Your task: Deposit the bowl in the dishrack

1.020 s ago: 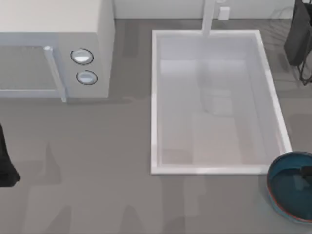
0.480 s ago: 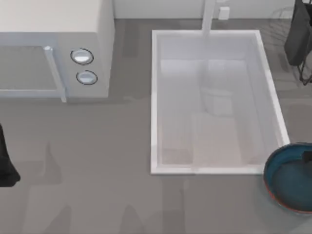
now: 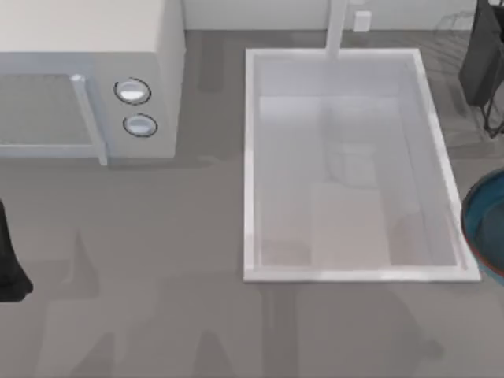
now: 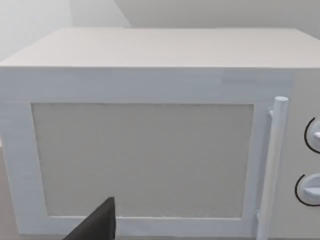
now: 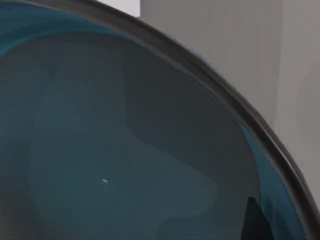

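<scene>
You are mid-carry, the bowl [image 3: 487, 228] beside the sink [image 3: 346, 272]; whether your right gripper grips it I cannot tell; next, travel to the dishrack [image 3: 482, 63].

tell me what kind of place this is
Most likely a kitchen counter, in a rendered simulation. A white microwave with two knobs stands at the left, a white sink with a faucet is set into the grey counter, and a wire dishrack sits at the far right, near a teal bowl.
</scene>
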You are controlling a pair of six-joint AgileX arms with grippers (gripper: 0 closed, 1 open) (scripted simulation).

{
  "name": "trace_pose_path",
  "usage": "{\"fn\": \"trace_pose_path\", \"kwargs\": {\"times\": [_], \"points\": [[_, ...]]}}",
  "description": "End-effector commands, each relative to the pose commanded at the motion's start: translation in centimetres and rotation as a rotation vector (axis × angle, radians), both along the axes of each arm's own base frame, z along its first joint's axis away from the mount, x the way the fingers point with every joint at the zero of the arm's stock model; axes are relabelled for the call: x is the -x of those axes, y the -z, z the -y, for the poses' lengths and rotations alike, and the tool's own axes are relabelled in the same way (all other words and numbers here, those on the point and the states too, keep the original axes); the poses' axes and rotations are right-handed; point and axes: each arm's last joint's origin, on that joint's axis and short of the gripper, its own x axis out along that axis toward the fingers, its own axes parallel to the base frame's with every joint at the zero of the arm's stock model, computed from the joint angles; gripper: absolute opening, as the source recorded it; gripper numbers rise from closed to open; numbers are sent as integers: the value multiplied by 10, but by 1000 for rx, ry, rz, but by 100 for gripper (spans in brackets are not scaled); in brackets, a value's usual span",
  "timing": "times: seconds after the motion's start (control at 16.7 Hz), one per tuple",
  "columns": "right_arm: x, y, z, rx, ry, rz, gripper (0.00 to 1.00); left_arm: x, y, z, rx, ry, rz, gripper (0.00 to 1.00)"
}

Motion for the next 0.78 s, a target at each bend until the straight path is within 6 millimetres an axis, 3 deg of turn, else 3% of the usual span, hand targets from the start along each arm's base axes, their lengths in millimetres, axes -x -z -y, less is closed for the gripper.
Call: {"fn": "trace_pose_path", "kwargs": {"times": [0.24, 0.6, 0.78], "points": [[15, -44, 1, -2, -3, 41, 0, 0, 0, 0, 0, 0, 0, 100], [15, -45, 0, -4, -5, 43, 0, 0, 0, 0, 0, 0, 0, 100], [15, -50, 7, -36, 22, 125, 0, 0, 0, 0, 0, 0, 0, 100]]}}
